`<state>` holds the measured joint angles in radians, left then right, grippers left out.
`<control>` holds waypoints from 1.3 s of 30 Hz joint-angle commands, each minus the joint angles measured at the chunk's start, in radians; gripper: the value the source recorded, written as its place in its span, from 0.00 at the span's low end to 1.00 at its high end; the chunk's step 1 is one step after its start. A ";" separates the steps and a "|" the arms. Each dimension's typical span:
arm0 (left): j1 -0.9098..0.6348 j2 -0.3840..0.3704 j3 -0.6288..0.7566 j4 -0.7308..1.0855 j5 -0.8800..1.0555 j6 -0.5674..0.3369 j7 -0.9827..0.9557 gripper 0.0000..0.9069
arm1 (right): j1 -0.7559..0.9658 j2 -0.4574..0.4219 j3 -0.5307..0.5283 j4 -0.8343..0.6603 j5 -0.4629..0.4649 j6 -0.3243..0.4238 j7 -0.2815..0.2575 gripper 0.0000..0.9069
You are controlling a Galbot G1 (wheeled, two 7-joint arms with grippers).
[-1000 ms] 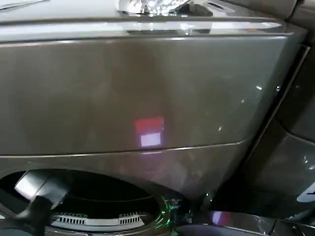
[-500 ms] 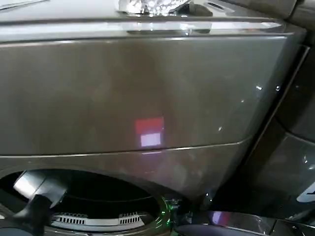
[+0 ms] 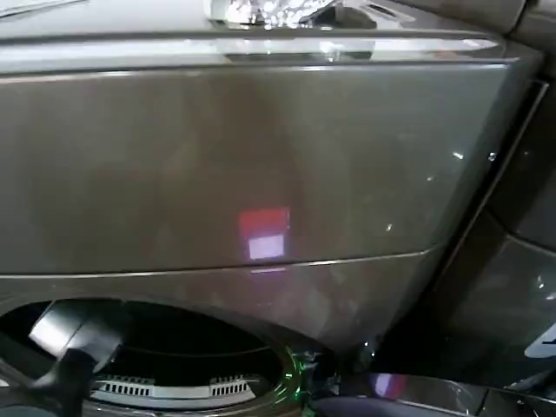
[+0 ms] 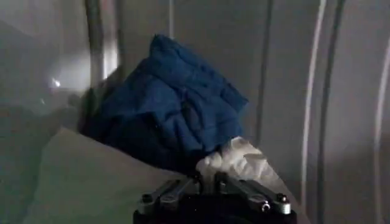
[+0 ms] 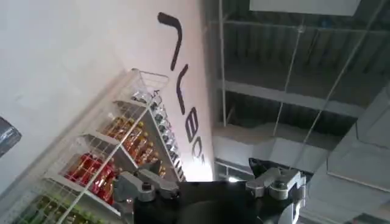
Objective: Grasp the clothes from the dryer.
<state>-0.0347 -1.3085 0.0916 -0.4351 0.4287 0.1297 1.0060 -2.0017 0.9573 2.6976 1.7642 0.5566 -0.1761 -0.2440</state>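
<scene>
Inside the dryer (image 3: 261, 165), whose bronze-brown front panel is taking up most of the head view, the left arm is reaching in through the round porthole at the lower left of that frame, its grey forearm lying across the dark opening. In the left wrist view the left gripper (image 4: 214, 182) is sitting at the bottom centre of the frame with its fingers (image 4: 244, 190) drawn close together, pinching a crumpled fold of the clothes (image 4: 177, 115). The white part of the bundle is bunching up just beside and touching the fingertips, while the dark blue piece is piled above it in the middle of the frame, leaning against the pale ribbed drum wall (image 4: 341, 103). A light grey-green stretch of fabric is spreading across the lower left of that view, in front of the blue piece. The right gripper (image 5: 213, 189) is showing at the bottom of the right wrist view, pointing upward and away from the machine, with its fingers standing wide apart and nothing between them; a wire shelf rack (image 5: 116, 164) of bottles is showing against a white wall in the lower left of that frame.
</scene>
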 commanded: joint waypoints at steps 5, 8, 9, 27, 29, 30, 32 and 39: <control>0.205 0.024 -0.271 -0.256 -0.165 0.007 -0.267 0.00 | -0.002 0.004 0.002 0.002 0.002 0.001 0.000 1.00; 0.266 0.024 -0.330 -0.352 -0.225 0.007 -0.342 0.00 | -0.003 0.003 0.003 0.004 0.002 0.001 0.000 1.00; 0.277 0.024 -0.339 -0.367 -0.242 0.006 -0.370 0.00 | -0.003 0.003 0.003 0.004 0.002 0.001 0.000 1.00; 0.423 -0.040 -0.405 -0.535 -0.554 -0.141 -0.942 0.00 | 0.010 0.000 -0.009 0.004 0.004 0.002 0.000 1.00; 0.441 -0.046 -0.410 -0.560 -0.576 -0.169 -0.978 0.00 | 0.014 0.000 -0.012 0.003 0.004 0.002 0.000 1.00; 0.451 -0.048 -0.412 -0.574 -0.585 -0.181 -1.003 0.00 | 0.016 0.000 -0.014 0.002 0.003 0.002 0.000 1.00; 0.463 -0.056 -0.418 -0.586 -0.583 -0.214 -1.037 0.00 | 0.019 0.000 -0.017 0.002 0.003 0.003 0.001 1.00; 0.503 -0.087 -0.440 -0.645 -0.587 -0.268 -1.180 0.00 | 0.026 -0.005 -0.025 0.003 -0.002 0.000 0.014 1.00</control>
<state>0.4121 -1.3725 -0.3250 -0.9939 -0.0951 -0.0545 0.0663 -1.9790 0.9542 2.6761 1.7664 0.5574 -0.1731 -0.2404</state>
